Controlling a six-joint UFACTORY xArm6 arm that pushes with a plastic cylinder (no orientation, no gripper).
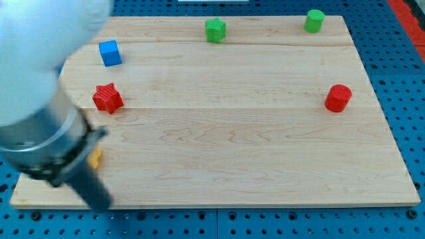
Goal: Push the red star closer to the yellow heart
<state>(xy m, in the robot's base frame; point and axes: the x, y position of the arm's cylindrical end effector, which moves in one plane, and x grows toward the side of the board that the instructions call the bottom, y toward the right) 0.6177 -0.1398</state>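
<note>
Plain rod tool, no jaws, holding nothing; my tip (101,204) blurred near the bench (265,166) bottom-left edge, just below the heart (96,158), mostly hidden by the arm (40,86). Star (107,98) well above, toward the view's top. Best: swing wide round the star, then push centred, straight down the view.

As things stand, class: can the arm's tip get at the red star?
Probably yes. My tip sits near the board's bottom-left corner, and the red star lies above it in the view. Only a yellow block, mostly hidden behind the arm, lies near that path; its shape is unclear.
</note>
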